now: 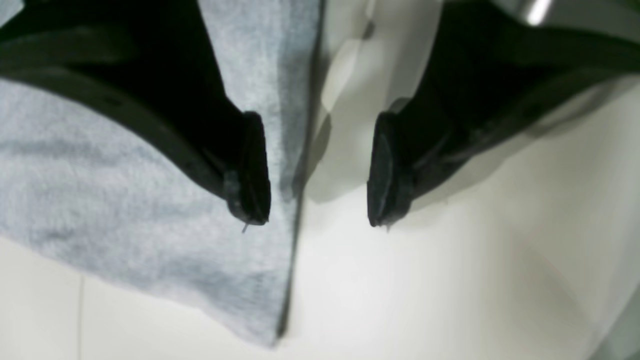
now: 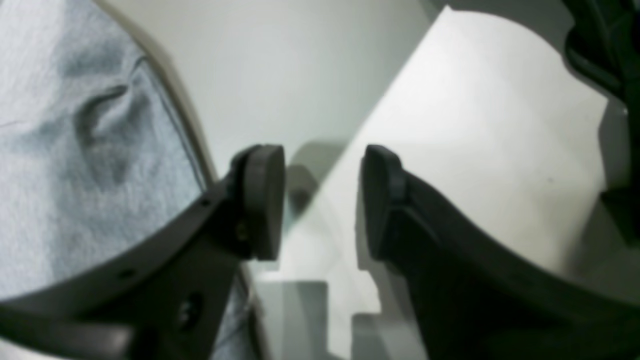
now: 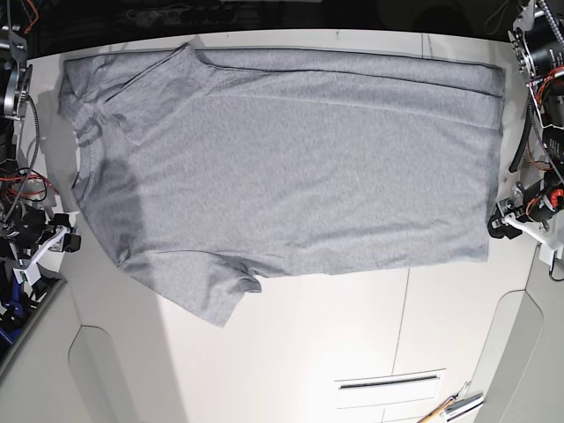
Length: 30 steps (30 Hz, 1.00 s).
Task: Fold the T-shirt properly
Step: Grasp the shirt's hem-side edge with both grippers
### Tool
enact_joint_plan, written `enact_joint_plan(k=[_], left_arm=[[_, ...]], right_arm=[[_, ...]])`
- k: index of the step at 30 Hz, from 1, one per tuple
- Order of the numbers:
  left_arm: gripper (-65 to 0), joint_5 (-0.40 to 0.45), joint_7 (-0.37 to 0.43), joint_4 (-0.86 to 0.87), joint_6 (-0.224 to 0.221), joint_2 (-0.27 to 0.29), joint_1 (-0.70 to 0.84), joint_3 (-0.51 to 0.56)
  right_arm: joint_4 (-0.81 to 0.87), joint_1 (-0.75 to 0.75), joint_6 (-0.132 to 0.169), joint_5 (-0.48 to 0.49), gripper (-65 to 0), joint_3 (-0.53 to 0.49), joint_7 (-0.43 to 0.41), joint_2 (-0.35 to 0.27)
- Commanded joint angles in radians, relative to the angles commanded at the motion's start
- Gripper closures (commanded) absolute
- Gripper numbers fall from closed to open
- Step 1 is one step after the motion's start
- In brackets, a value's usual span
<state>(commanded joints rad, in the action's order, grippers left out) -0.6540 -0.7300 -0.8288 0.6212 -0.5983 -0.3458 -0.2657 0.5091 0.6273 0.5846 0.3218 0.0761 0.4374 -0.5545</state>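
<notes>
White table (image 3: pixel 352 352) holds the T-shirt (image 3: pixel 291 159) spread flat, plain side up

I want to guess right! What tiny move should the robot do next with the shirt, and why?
Probably lower the left gripper onto the shirt's bottom corner and pinch it. The shirt lies spread flat on the table, and both the left and right gripper are open, empty, at its edges.

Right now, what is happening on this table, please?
A large light grey cotton T-shirt lies spread flat, plain side up, on the white table, its far side already folded in. The left gripper is open right at the shirt's hem corner, one finger over the cloth. The right gripper is open beside the shirt's opposite edge. Neither holds anything.
</notes>
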Motion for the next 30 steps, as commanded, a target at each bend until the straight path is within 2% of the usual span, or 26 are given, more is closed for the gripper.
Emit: enact_joint_plan(k=[5,8,13,30], left_arm=[[-35.2,0.0,0.0,0.0,0.0,0.009,0.0,0.072],[-35.2,0.0,0.001,0.0,0.0,0.023,-0.001,0.077],[-35.2,0.0,0.001,0.0,0.0,0.035,-0.001,0.077],[-35.2,0.0,0.0,0.0,0.0,0.036,0.0,0.077]], right_arm=[[-0.001,-0.033,0.011,0.0,-25.7,0.0,0.001,0.024],[-0.001,-0.043,0.026,0.001,-25.7,0.0,0.003,0.029],[0.0,-0.043,0.026,0.053,-25.7,0.0,0.045,0.041],[0.027,-0.055,0.026,0.082,-25.7,0.0,0.09,0.106]])
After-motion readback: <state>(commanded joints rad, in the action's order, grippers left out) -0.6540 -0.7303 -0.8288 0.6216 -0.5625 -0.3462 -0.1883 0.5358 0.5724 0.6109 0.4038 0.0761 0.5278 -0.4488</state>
